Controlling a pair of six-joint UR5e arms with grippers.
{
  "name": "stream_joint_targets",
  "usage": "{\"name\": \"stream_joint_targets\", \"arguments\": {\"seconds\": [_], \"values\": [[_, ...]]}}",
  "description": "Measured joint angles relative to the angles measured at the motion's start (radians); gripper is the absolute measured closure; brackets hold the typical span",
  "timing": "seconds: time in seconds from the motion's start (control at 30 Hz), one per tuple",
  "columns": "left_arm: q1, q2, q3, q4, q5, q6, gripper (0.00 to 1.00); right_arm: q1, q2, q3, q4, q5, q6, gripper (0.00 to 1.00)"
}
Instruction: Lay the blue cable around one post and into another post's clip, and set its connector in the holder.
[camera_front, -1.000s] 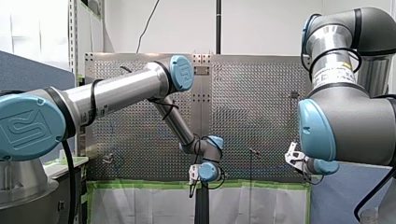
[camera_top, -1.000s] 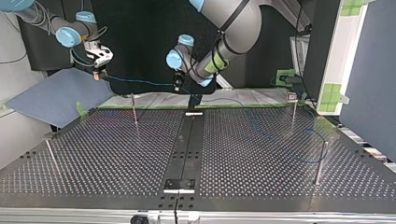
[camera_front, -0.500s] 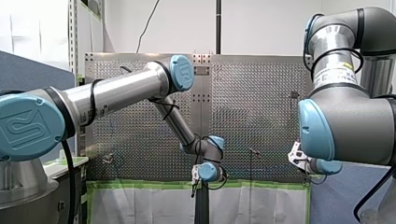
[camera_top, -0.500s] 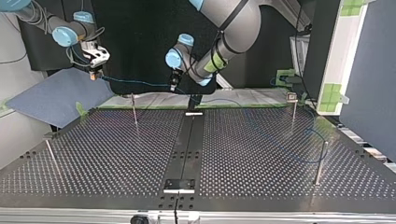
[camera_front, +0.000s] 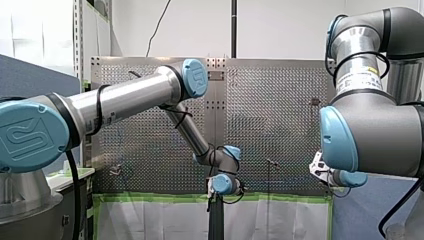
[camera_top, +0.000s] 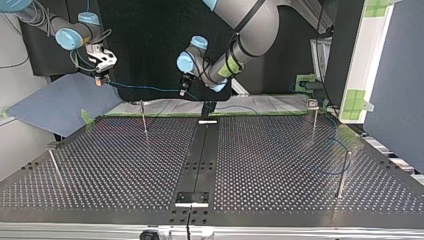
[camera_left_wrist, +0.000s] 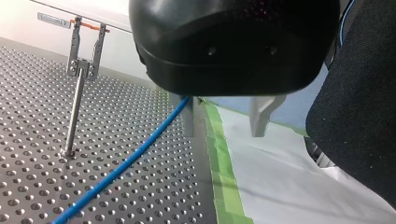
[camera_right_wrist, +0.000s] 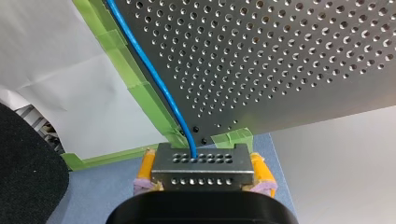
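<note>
Blue cable's (camera_right_wrist: 154, 79) connector (camera_right_wrist: 201, 162) sits clamped in my raised right claw (camera_right_wrist: 203, 173).

Free room and obstacles on the perforated table (camera_top: 125, 165). Four posts stand on it: a clip-topped post (camera_top: 144, 119) and an edge post (camera_top: 56, 167) at the top view's left, a second clip-topped post (camera_top: 314, 117) and a plain post (camera_top: 342, 174) at its right. The middle band along the black strip (camera_top: 202, 150) is open between them. The blue cable (camera_top: 145, 88) hangs in air between my right gripper (camera_top: 102, 80) and my left gripper (camera_top: 183, 92) over the far edge, then crosses the right half near its posts.
</note>
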Motion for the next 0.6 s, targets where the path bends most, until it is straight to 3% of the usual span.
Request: {"name": "stream_joint_targets", "arguments": {"seconds": [0.07,0.1,0.17,0.2,0.27,0.6], "values": [[0.000,0.000,0.000,0.000,0.000,0.000,0.73,0.000,0.000,0.000,0.000,0.000,0.000,1.00],[0.000,0.000,0.000,0.000,0.000,0.000,0.73,0.000,0.001,0.000,0.000,0.000,0.000,1.00],[0.000,0.000,0.000,0.000,0.000,0.000,0.85,0.000,0.001,0.000,0.000,0.000,-0.001,1.00],[0.000,0.000,0.000,0.000,0.001,0.000,0.85,0.000,0.001,0.000,0.000,0.000,-0.001,1.00],[0.000,0.000,0.000,0.000,0.002,0.000,1.00,0.000,0.001,0.000,0.000,0.000,-0.001,1.00],[0.002,0.000,0.000,0.000,0.010,0.000,1.00,0.000,0.001,0.000,0.002,0.000,-0.003,1.00]]}}
